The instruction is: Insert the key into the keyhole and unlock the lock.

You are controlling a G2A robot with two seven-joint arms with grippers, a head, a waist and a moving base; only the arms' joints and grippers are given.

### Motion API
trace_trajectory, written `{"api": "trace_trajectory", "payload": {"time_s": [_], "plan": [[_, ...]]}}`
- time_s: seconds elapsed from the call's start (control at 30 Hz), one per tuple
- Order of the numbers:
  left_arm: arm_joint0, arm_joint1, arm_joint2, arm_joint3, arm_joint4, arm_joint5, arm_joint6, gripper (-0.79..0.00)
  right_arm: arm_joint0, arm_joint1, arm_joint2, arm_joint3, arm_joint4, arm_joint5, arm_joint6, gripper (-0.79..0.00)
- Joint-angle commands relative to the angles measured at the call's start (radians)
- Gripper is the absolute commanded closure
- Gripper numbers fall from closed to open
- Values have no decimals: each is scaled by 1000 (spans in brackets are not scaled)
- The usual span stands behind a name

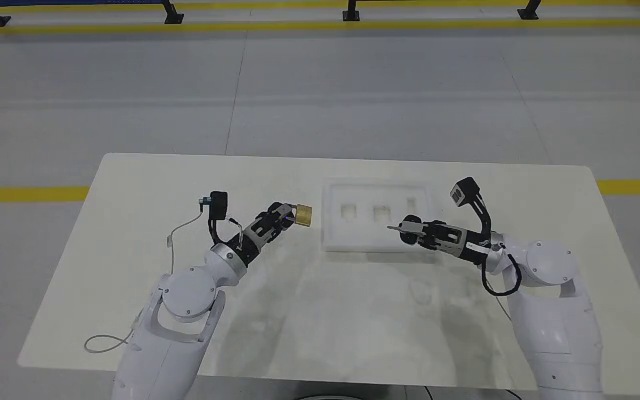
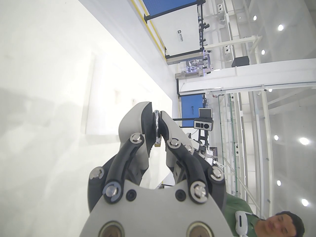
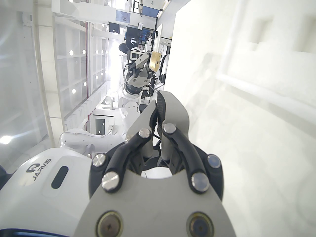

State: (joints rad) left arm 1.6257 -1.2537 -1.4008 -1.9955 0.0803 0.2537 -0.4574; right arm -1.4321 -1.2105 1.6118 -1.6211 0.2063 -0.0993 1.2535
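A flat white table (image 1: 130, 260) with rounded corners and a smooth matte top is carrying a rectangular white foam tray (image 1: 338, 235), which is presenting three small square recesses in a row. The left gripper (image 1: 287, 216), grey-shelled with black ribbed pads, is sitting just off the tray's left edge and is clenching the padlock (image 1: 303, 213) by its bright, rounded steel shackle (image 2: 156, 127). The padlock body, a compact brass-coloured block with a smooth face, is projecting beyond the fingertips toward the tray and is hanging clear of the table top. The right gripper (image 1: 408, 229), of the same build, is hovering over the right part of the tray and is pinching the key (image 1: 396, 228), a thin silver-coloured sliver pointing toward the padlock. Key and padlock are standing well apart, with much of the tray lying between them.
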Motion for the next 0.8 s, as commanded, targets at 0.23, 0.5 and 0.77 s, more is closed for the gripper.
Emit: {"api": "trace_trajectory", "payload": {"time_s": [0.23,0.5,0.77], "plan": [[-7,-4,5,-1,-59,-13,33,0,-7,2,-15,-6,25,-1,-47,0],[-31,-9,54,-3,-105,-9,36,0,-17,-1,-35,40,181,-27,-105,0],[-43,-15,105,-2,-133,0,74,0,5,-7,-125,74,203,-62,-142,0]]}}
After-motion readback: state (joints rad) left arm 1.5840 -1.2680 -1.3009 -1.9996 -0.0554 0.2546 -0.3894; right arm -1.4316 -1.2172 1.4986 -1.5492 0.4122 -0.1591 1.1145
